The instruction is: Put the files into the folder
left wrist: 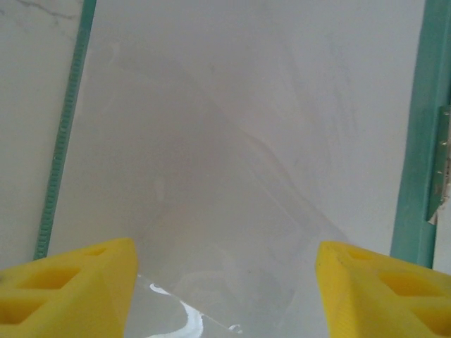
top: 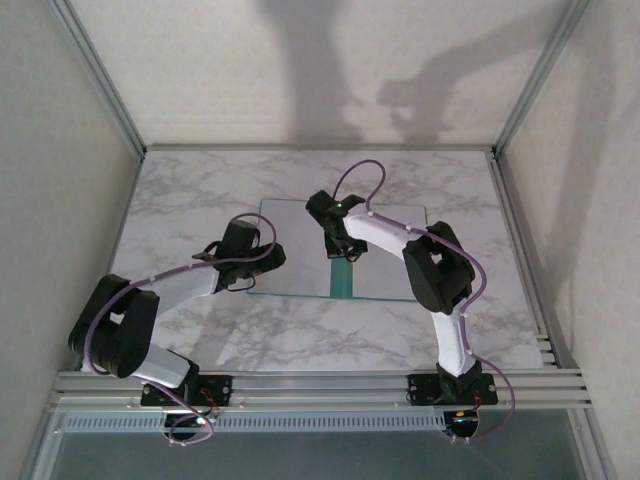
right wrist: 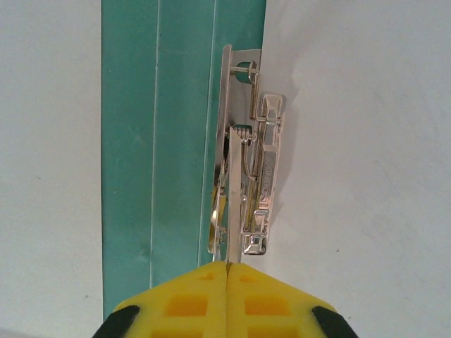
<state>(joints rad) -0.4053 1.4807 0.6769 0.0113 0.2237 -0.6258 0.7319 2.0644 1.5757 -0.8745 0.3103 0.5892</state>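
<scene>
Your folder [top: 341, 282] lies open and flat in the middle of the bench [top: 190, 190], nearer the far edge than the near one. The files [top: 295, 230] cover both leaves as white sheets, so only the teal strip of the fold shows between them.

Your left claw [left wrist: 225, 292] is over the left leaf, close to the folder's left edge. Its yellow fingers [left wrist: 84, 289] are spread wide with nothing between them. White paper lies below it, with a thin teal border on one side and the fold on the other. A glossy patch sits on the sheet just ahead of the fingers. You can't tell what it is.

Your right claw [right wrist: 227, 271] is over the fold, fingers pressed together. Its tip sits at the near end of the metal fastener [right wrist: 250, 169], which lies along the fold's edge against the right-hand sheet. A thin metal tab runs up to the closed tips. You can't tell whether it is caught between them.
</scene>
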